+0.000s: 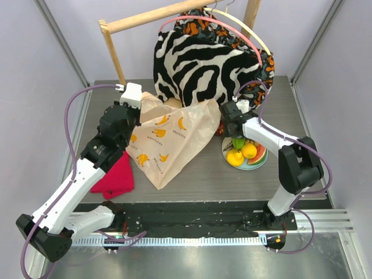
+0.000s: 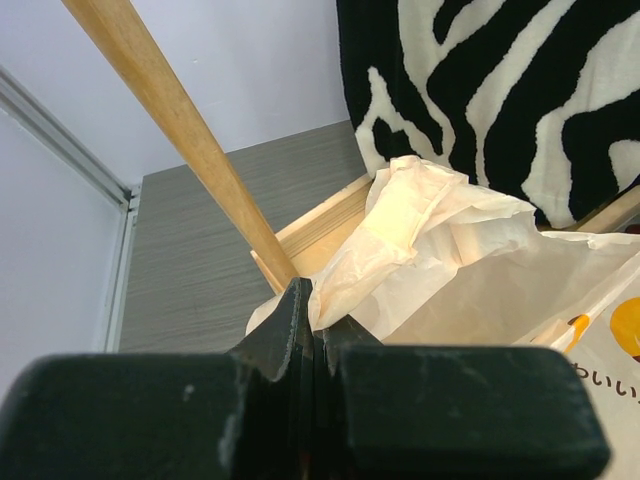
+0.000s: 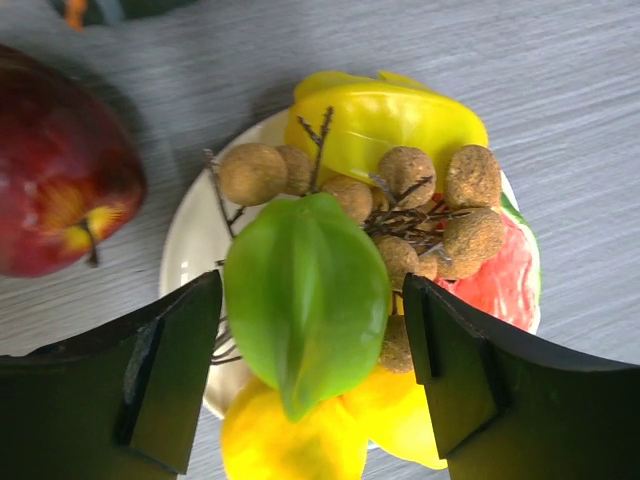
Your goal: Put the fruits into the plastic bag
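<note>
The cream plastic bag (image 1: 174, 136) with banana prints lies across the table's middle. My left gripper (image 1: 138, 100) is shut on the bag's upper edge; in the left wrist view the thin plastic (image 2: 440, 240) is pinched between the closed gripper (image 2: 315, 300). My right gripper (image 1: 231, 128) is open above the fruit plate (image 1: 260, 161). In the right wrist view the gripper (image 3: 310, 300) straddles a green fruit (image 3: 305, 300) without touching it. The green fruit lies behind yellow lemons (image 3: 290, 440). Brown grapes (image 3: 430, 200), a yellow fruit (image 3: 390, 120) and a red piece (image 3: 505, 275) share the plate (image 3: 190, 250). A dark red apple (image 3: 60, 200) lies on the table beside it.
A zebra-striped garment (image 1: 197, 64) hangs from a wooden rack (image 1: 145, 20) at the back, right behind the bag. A red cloth (image 1: 116, 177) lies under my left arm. The rack's post (image 2: 180, 130) passes close to the left gripper.
</note>
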